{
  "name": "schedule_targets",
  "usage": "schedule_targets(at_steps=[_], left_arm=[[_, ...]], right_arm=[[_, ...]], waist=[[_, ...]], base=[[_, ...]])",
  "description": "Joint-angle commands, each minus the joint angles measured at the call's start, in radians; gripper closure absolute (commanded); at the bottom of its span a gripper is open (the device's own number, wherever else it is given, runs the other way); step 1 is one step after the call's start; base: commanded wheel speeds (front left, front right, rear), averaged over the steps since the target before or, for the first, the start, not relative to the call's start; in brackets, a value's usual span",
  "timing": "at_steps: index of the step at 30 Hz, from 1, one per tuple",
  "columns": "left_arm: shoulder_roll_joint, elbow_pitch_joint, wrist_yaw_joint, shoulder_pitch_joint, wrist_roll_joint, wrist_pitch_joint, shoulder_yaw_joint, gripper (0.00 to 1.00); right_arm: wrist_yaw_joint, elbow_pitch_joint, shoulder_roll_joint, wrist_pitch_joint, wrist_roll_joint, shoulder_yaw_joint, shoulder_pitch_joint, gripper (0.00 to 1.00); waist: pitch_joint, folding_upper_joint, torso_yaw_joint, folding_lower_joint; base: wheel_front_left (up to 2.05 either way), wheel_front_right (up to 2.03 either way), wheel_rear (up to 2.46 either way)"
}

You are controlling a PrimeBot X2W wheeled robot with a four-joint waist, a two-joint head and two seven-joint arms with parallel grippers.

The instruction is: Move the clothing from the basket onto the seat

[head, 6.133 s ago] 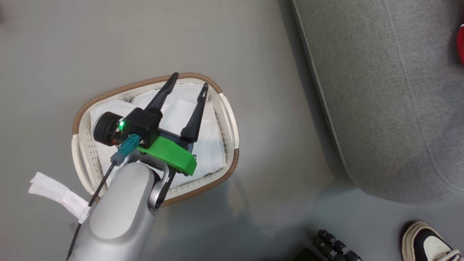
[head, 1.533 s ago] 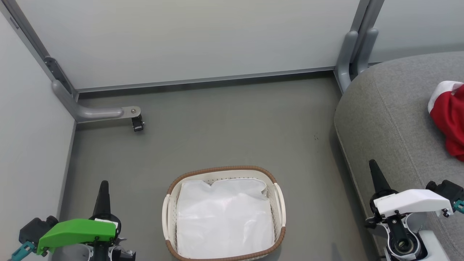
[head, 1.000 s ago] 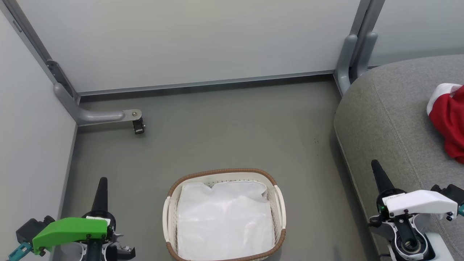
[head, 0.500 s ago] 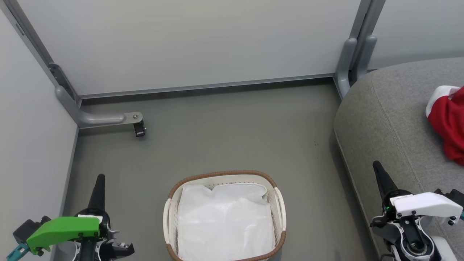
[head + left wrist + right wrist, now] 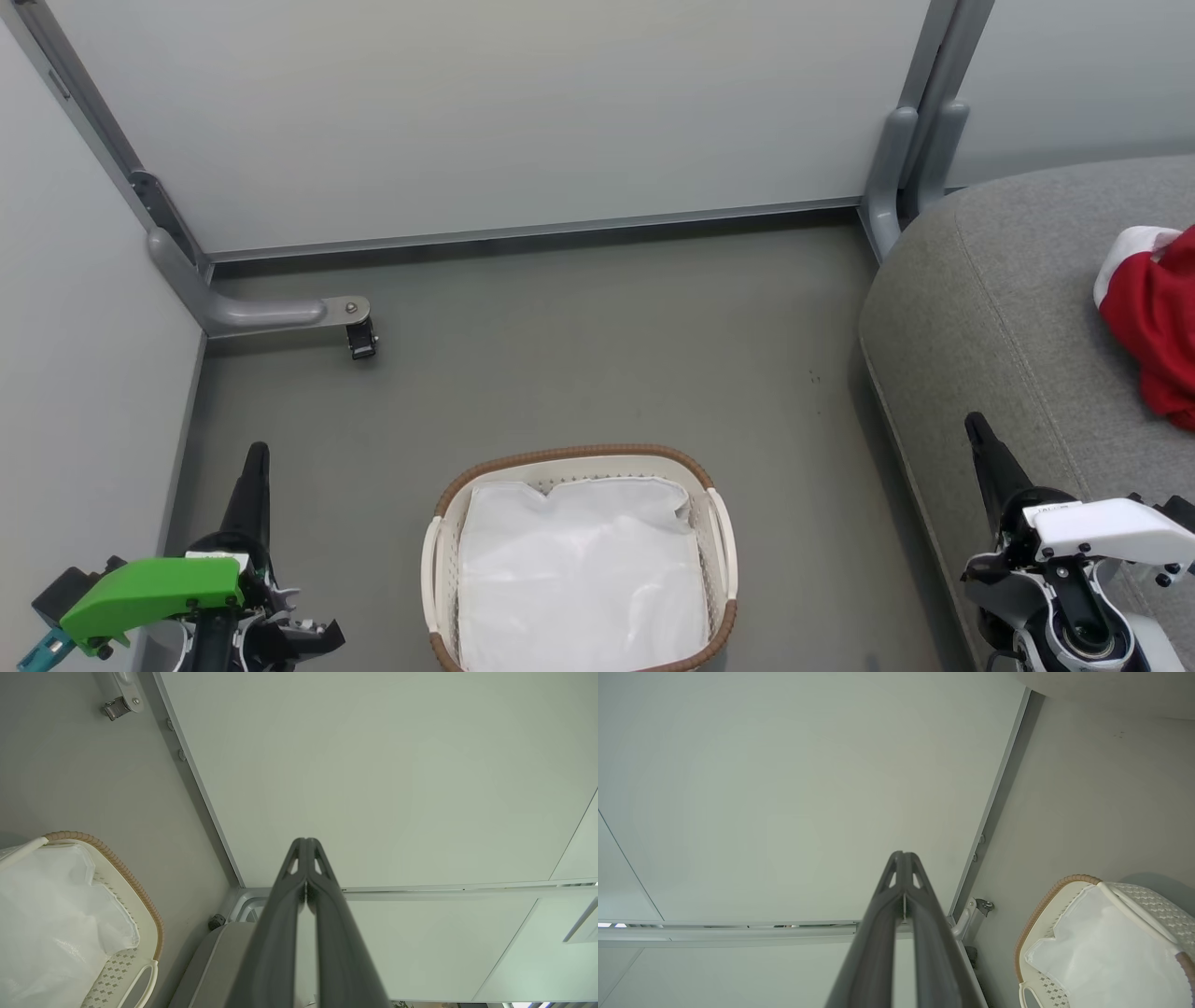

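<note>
Basket [image 5: 560,454] holds just its white liner [image 5: 579,579]; red clothing [image 5: 1153,327] lies on seat [image 5: 1008,308], far right. Left pincer [image 5: 256,457] and right pincer [image 5: 976,429] are clenched and empty. Task looks finished.

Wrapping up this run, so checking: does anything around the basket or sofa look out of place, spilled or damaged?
Nothing stands out. The basket sits upright, holding just its white lining sheet, slightly rumpled. The red clothing lies on the grey seat, cut off at the view's edge.

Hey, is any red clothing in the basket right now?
No, the basket holds a plain white lining sheet, while the red clothing lies on the seat.
</note>
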Motion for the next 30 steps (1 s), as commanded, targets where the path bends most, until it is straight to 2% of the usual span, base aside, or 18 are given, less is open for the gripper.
schedule_targets(at_steps=[1, 13, 30], left_arm=[[0.006, -0.008, -0.007, -0.019, -0.023, 0.005, 0.007, 1.00], [0.006, -0.013, -0.011, -0.020, -0.093, 0.026, 0.016, 1.00], [0.006, -0.011, -0.010, -0.018, -0.090, 0.025, 0.015, 1.00]], right_arm=[[-0.001, -0.009, -0.006, 0.010, 0.022, -0.005, 0.017, 1.00], [-0.001, -0.020, -0.006, 0.029, 0.103, -0.014, 0.024, 1.00], [-0.001, -0.019, -0.006, 0.028, 0.099, -0.014, 0.024, 1.00]], waist=[[-0.001, 0.0000, 0.000, 0.0000], [-0.012, 0.0000, 0.001, 0.0000], [-0.012, 0.0000, 0.001, 0.0000]], base=[[0.00, 0.00, 0.00], [0.00, 0.00, 0.00], [0.00, 0.00, 0.00]])
